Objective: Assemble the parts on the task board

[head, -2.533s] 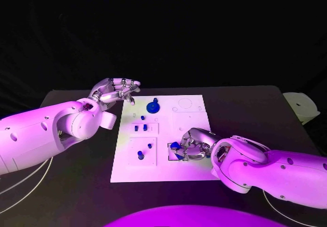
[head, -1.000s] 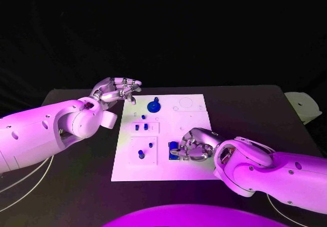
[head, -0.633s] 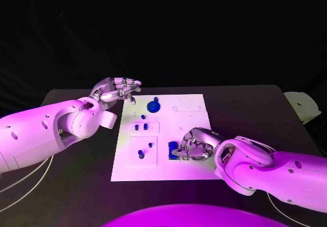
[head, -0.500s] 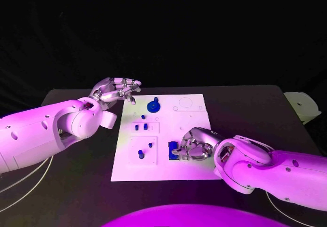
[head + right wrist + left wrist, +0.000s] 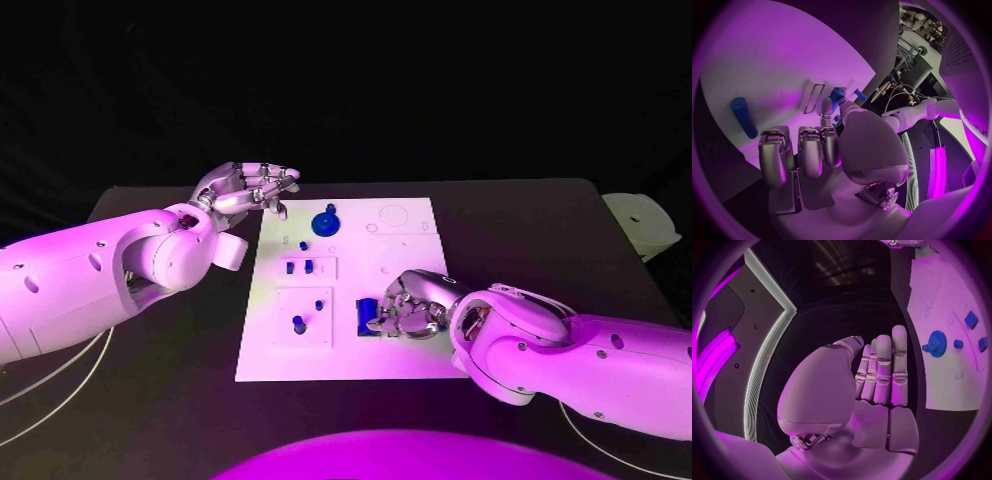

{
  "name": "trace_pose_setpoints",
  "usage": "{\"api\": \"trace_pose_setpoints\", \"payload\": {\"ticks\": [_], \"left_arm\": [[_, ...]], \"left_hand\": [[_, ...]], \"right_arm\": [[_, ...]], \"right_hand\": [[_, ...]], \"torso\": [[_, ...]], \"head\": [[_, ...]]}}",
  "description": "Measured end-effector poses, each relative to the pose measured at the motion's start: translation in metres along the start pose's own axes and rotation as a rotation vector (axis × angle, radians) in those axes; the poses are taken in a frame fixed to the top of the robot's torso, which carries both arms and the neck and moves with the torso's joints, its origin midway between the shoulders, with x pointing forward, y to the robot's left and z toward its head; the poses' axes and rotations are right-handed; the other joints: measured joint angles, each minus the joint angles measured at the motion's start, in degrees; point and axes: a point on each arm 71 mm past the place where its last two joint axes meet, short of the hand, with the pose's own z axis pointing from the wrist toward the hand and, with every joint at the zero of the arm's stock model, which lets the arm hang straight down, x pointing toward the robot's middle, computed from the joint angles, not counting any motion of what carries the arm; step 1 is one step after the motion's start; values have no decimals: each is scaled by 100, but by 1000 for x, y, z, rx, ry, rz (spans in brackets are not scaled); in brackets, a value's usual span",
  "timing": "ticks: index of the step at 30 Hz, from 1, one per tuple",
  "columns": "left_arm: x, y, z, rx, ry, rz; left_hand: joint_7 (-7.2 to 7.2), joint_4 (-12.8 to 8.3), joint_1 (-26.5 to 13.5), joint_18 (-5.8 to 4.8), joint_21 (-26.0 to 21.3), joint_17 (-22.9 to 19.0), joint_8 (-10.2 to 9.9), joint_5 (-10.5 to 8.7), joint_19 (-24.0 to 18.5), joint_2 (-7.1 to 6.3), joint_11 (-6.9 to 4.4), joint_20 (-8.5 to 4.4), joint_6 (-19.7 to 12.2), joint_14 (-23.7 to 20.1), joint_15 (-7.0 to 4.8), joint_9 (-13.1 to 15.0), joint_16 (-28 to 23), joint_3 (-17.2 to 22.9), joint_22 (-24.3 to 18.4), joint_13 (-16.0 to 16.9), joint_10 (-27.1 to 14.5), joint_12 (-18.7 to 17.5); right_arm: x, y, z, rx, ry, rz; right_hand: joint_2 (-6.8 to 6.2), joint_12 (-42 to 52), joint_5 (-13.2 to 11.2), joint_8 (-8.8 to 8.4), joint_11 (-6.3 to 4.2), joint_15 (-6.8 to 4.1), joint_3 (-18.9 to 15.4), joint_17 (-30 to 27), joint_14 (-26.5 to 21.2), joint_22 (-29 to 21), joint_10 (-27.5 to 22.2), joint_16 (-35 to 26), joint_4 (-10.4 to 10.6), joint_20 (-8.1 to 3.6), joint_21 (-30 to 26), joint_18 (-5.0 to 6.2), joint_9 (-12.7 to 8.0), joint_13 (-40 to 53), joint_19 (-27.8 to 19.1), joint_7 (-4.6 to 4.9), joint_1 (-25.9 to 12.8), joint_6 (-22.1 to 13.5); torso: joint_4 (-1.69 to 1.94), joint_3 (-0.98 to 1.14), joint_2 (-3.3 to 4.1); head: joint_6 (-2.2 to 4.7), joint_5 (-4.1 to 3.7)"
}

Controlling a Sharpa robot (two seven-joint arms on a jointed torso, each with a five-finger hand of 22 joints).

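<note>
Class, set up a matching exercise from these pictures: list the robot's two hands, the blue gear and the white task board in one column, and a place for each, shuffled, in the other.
Things:
1. left hand
2. right hand
3. round blue toothed gear
4. white rectangular task board

Places:
A. lying in the middle of the black table
B. at the board's near right part, beside a blue block
C. off the board's far left corner, over the table
D. on the board's far part

Pairs: 1-C, 2-B, 3-D, 4-A
</note>
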Motion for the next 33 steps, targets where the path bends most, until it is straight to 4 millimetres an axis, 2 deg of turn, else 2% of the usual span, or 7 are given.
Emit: {"api": "trace_pose_setpoints", "payload": {"ticks": [7,14,16,20,21,27,33], "left_arm": [[0,0,0,0,-1,0],[-1,0,0,-1,-2,1],[-1,0,0,-1,-2,1],[-1,0,-1,-2,-2,1],[-1,0,-1,-2,-1,1],[-1,1,-1,-2,-1,0],[-1,1,-1,-2,-1,0]], "left_hand": [[0,0,0,0,0,0,0,0,0,0,0,0,0,0,0,0,0,0,0,0,0,0],[0,0,0,0,0,0,0,0,0,0,0,0,0,0,0,0,0,0,1,0,0,1],[0,0,0,0,0,-7,0,0,0,0,-21,0,0,0,0,0,0,0,0,2,-21,33],[0,0,0,0,0,-8,0,0,0,0,-21,0,0,0,0,0,0,0,1,4,-21,38],[0,0,0,1,0,-8,0,0,0,0,-21,0,0,0,0,0,0,0,1,5,-21,38],[0,0,0,0,0,-7,0,0,0,0,-21,0,0,0,0,0,0,0,1,4,-21,38],[0,0,0,0,0,-7,0,0,0,0,-21,0,0,0,0,0,0,0,1,4,-21,38]], "right_arm": [[-4,-4,-5,2,-31,3],[-27,-21,-19,5,-128,25],[-37,-30,-25,18,-154,21],[-48,-47,-33,49,-178,9],[-49,-51,-35,56,-181,4],[-50,-71,-47,97,-180,-35],[-44,-76,-50,107,-165,-75]], "right_hand": [[0,0,0,-1,0,0,17,2,0,0,0,0,17,0,0,0,-8,0,0,0,0,0],[-52,-105,38,-272,78,3,45,4,-2,-1,47,0,82,0,0,0,-123,-1,0,129,52,-277],[-79,-134,38,-379,129,65,60,4,0,-1,27,0,97,13,0,-1,-175,-1,-13,192,77,-355],[-128,-172,37,-434,146,65,60,4,0,0,43,0,97,26,0,0,-205,-1,-17,206,80,-370],[-133,-204,37,-471,148,98,60,4,-7,2,41,0,97,44,0,0,-217,-1,0,233,85,-397],[-174,-238,37,-499,180,105,60,3,0,3,36,0,97,64,0,0,-233,-1,-20,238,126,-401],[-197,-282,37,-521,185,105,44,3,0,3,42,-22,112,64,0,0,-239,-1,-20,238,105,-401]], "torso": [[3,4,-1],[-2,4,-4],[-6,3,-6],[-13,-3,-7],[-16,-3,-7],[-27,3,-7],[-27,5,-7]], "head": [[13,-13],[33,-32],[40,-46],[55,-77],[59,-86],[69,-139],[81,-182]]}}
